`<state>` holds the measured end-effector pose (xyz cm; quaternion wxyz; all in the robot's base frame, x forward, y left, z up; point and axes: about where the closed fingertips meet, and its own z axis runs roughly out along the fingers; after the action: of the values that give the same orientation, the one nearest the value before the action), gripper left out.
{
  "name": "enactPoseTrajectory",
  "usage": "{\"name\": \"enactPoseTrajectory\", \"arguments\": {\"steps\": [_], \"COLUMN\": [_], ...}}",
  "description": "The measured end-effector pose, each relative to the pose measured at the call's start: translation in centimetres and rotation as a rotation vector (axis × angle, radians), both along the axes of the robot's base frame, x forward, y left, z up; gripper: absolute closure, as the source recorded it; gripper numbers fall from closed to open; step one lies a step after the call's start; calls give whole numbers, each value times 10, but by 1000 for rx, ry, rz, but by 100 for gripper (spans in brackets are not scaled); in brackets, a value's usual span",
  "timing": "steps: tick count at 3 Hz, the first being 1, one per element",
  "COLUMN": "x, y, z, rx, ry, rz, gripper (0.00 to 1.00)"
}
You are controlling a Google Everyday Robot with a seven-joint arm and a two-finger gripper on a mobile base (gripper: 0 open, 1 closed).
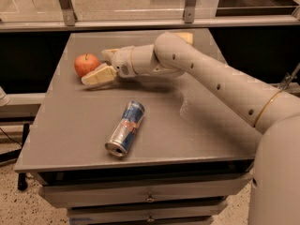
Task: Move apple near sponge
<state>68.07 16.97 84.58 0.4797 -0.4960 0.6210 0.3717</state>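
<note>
The red-orange apple (86, 63) sits on the grey table (70, 125) at its back left. My gripper (96, 67) is right beside the apple on its right, open, with one cream finger (99, 75) in front of the apple and the other finger (110, 54) behind it. I cannot tell whether the fingers touch the apple. The pale yellow sponge (186, 35) lies at the back of the table, mostly hidden behind my arm (211, 78).
A blue-and-silver drink can (125, 128) lies on its side near the table's front middle. A glass railing with metal posts (65, 6) runs behind the table. Drawers (150, 198) sit under the tabletop.
</note>
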Motion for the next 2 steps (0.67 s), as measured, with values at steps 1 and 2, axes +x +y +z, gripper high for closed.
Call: {"name": "enactPoseTrajectory", "arguments": {"steps": [1,2], "x": [-2,-5], "y": [7,2], "z": [-2,0], "rx": [20,34], "ry": [20,31], "rz": [5,-4], "gripper": [41,64]}}
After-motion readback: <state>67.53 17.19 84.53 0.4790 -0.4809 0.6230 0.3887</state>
